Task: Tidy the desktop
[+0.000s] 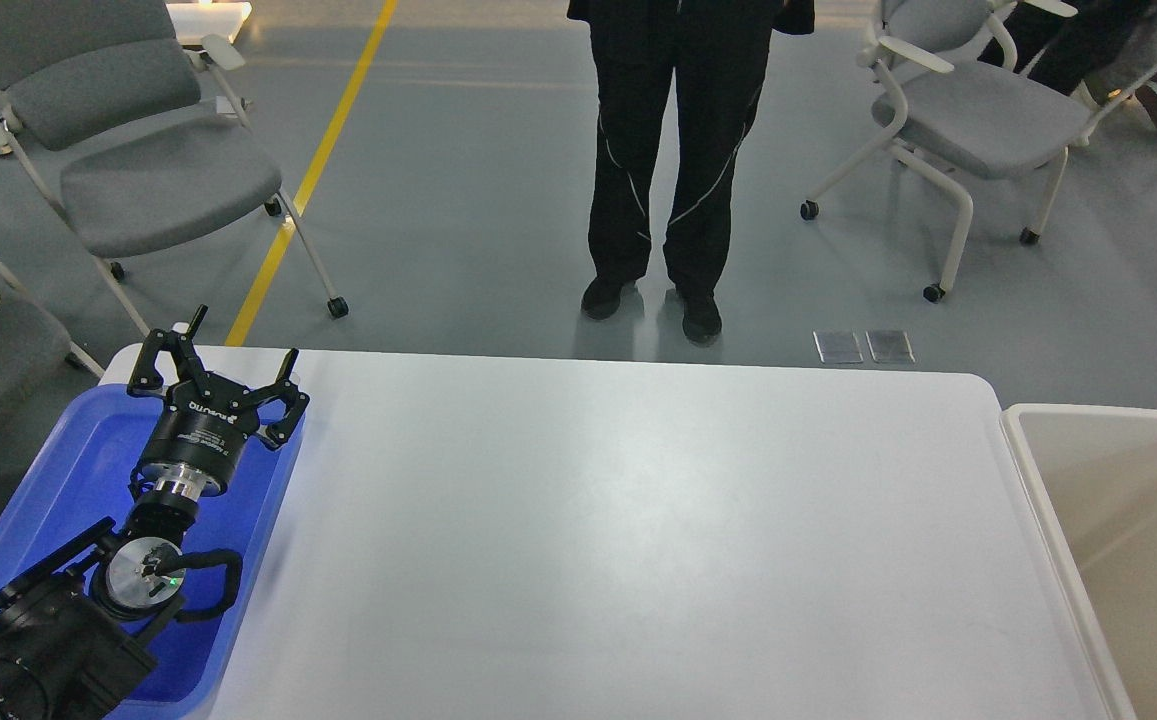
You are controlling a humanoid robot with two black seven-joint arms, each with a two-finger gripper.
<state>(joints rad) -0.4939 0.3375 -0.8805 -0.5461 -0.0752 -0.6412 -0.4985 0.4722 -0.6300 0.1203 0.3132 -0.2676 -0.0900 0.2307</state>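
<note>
The desktop (638,520) is a large plain white tabletop with rounded corners that fills the middle of the head view. Nothing lies on its bare surface. My left gripper (238,340) is open and empty, with its fingers spread wide. It hangs over the far end of the blue tray (78,450) at the desktop's left edge. My left arm comes in from the lower left over that tray. My right arm and gripper are out of view.
A cream-white bin (1118,530) stands at the desktop's right edge. A person in black trousers (673,160) stands just beyond the far edge. Grey wheeled chairs stand on the floor at far left (138,150) and far right (978,110).
</note>
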